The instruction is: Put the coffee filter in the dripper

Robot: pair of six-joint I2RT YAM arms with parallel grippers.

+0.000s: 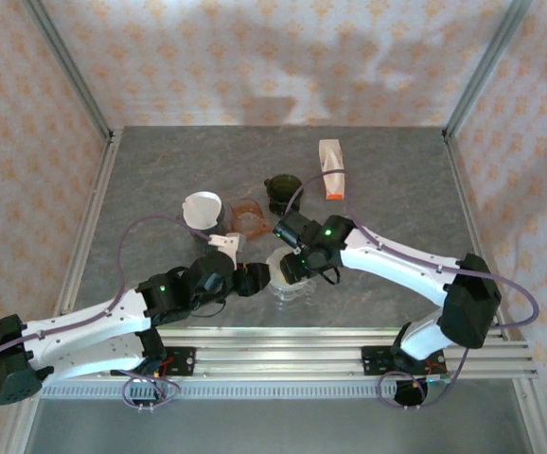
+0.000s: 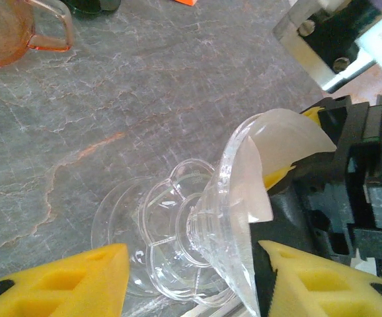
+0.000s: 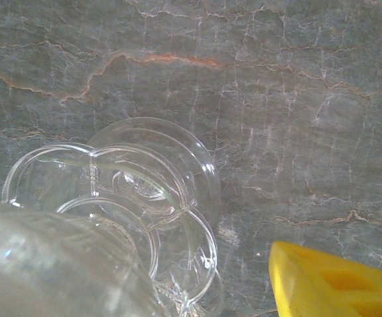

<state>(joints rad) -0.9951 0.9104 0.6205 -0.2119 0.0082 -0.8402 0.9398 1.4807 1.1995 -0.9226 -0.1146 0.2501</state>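
I am judging the paper filter light and crushable; right gripper jaws are part open at the clear dripper, left gripper jaws about half open.

Lab test cell: aluminium frame rails, patterned backdrop walls, marble-look tabletop.

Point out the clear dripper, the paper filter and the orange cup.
clear dripper (image 2: 178, 244), left wrist view, on its ribbed base.
paper filter (image 2: 287, 135), left wrist view, on its upper flap.
orange cup (image 1: 248, 215), top external view, on its body.
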